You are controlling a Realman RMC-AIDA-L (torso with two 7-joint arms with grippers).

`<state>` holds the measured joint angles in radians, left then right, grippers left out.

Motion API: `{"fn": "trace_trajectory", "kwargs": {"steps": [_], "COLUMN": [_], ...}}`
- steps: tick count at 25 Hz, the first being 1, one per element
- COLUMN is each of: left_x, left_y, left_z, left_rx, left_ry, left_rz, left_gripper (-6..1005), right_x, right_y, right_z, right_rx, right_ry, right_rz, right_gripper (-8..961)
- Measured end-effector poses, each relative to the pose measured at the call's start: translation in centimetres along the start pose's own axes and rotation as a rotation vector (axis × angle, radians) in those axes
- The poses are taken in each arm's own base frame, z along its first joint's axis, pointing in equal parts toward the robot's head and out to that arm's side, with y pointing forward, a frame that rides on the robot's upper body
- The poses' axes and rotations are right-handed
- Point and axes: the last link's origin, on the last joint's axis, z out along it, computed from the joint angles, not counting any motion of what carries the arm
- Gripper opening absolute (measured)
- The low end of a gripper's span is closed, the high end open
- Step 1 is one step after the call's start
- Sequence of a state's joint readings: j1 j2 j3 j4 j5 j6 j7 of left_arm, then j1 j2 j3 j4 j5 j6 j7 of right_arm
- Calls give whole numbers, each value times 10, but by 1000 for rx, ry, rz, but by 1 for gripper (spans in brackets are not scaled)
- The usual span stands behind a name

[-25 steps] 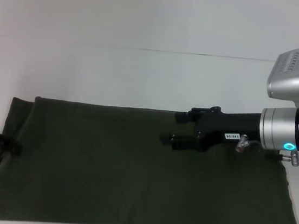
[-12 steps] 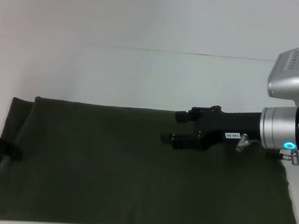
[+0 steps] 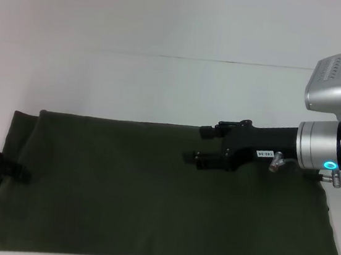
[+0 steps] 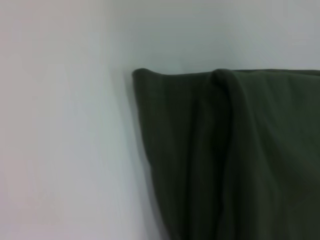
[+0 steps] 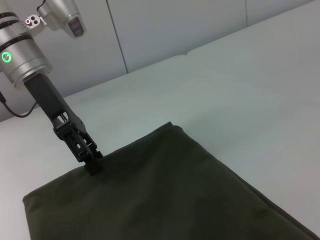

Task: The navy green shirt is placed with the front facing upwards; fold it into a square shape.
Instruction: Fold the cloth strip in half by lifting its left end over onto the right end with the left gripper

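Skirting the navy green shirt (image 3: pixel 149 199)'s left edge, left gripper (image 3: pixel 20 172); white table (image 3: pixel 163 83) beyond.

Olive-green shirt (image 3: pixel 148 206), flat folded rectangle

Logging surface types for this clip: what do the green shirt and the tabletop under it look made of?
The dark olive-green folded shirt looks like soft matte knit fabric, probably cotton: it drapes in rounded folds at its edge, without sheen. The pale white tabletop looks smooth and hard, perhaps laminate; it faintly reflects light. Exact material unclear.
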<state>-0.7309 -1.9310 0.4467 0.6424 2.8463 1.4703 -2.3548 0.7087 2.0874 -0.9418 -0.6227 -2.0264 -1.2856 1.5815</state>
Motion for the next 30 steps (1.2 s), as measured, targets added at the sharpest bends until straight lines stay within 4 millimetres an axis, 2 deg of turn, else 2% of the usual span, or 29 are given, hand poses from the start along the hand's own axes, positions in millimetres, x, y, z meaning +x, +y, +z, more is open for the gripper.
{"fn": "trace_trajectory", "kwargs": {"steps": [12, 28, 30], "left_x": [2, 5, 5], "left_y": [9, 11, 12], "left_z": [2, 6, 7], "left_rx": [-54, -37, -36], "left_ry": [-1, -7, -2], "left_rz": [-5, 4, 9], "left_gripper": [831, 777, 736], "right_x": [-2, -3, -3], "right_y": [-1, 1, 1], "right_z": [-1, -1, -1], "right_rx": [2, -9, -9], "right_ry": [-2, -4, -5], "right_rz": [-8, -10, -11], "right_gripper": [796, 796, 796]}}
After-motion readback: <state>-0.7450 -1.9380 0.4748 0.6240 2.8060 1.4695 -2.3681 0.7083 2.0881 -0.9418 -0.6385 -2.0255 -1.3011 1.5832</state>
